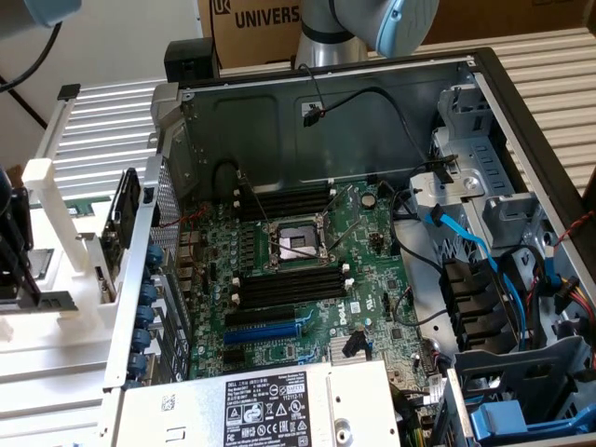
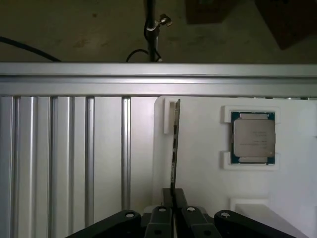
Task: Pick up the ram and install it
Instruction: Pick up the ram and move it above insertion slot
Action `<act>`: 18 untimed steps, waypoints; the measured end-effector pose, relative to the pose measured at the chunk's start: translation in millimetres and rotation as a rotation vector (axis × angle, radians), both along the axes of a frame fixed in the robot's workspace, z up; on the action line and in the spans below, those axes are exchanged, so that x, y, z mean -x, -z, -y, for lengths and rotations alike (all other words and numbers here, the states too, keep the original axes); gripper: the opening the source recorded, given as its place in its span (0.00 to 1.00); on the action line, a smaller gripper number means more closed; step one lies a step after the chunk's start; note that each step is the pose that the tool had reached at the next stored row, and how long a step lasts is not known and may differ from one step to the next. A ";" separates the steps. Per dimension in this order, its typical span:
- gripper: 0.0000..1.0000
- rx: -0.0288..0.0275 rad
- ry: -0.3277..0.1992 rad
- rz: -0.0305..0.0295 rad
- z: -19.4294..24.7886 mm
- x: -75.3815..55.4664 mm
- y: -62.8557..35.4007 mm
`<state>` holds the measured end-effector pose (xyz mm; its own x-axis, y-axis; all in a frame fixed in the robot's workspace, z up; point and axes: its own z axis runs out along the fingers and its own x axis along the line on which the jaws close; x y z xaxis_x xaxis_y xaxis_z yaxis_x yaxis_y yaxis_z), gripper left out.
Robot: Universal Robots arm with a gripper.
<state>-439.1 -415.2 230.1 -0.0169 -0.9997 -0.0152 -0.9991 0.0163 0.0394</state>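
Green and thin, seen from its edge in the wrist view: the ram [image 2: 174,148], held on its long side above the white holder [image 2: 208,173], just beside a processor [image 2: 253,137] lying in its own pocket of the same holder. Holder resting on the ribbed aluminium table [image 2: 59,148].

Pinched between the two fingers [image 2: 166,202] of the gripper [image 2: 174,198], one pressed on each flat face of the board. Far end clear of the notch of the holder, so already lifted out, as far as can be judged. Hard to tell how close to the middle of the stick the grip sits.

Probably very light and quite stiff along its length, but fragile: chips and contacts easy to damage, board easy to crack if bent or twisted. Best held by the flat faces near the free long edge, away from the contact edge, with no more squeeze than needed and no sideways pull while inside the slot. Smooth faces, so perhaps a little slippery.

In the exterior view, an open computer case [image 1: 326,130] with the motherboard [image 1: 307,251] and its long black memory slots [image 1: 284,284], looking empty.
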 end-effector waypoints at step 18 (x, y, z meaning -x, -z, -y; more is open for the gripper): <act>0.13 -0.0002 0.006 0.0080 0.5 3.5 -64.9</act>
<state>-442.5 -415.7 295.0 -0.0230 -0.9996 -0.0156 -0.9993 0.0225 0.0314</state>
